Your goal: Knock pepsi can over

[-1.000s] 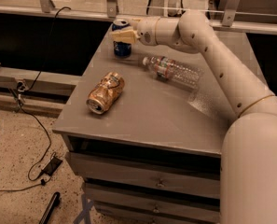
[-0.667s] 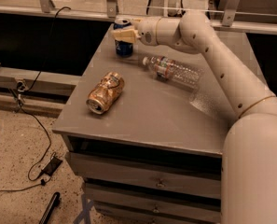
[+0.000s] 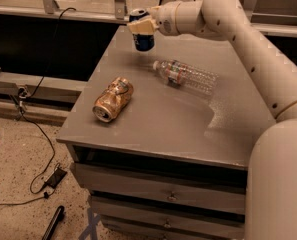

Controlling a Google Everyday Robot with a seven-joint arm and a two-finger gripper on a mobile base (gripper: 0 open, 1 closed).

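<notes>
A dented gold-orange aluminium can (image 3: 113,99) lies near the left edge. At the far-left corner, the small blue aluminium pepsi can (image 3: 144,41) is held off the table, seemingly upright, with the gripper (image 3: 140,26) around its upper part. The gripper is closed on it. The lifting step looks under way and calls for a firm grip, away from the clear plastic bottle (image 3: 185,75) lying to the right.

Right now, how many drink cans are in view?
2. The pepsi can is at the table's far left edge, held off the table by the gripper. The gold dented can lies on its side nearer the front left. Neither can appears to hide the other.
</notes>
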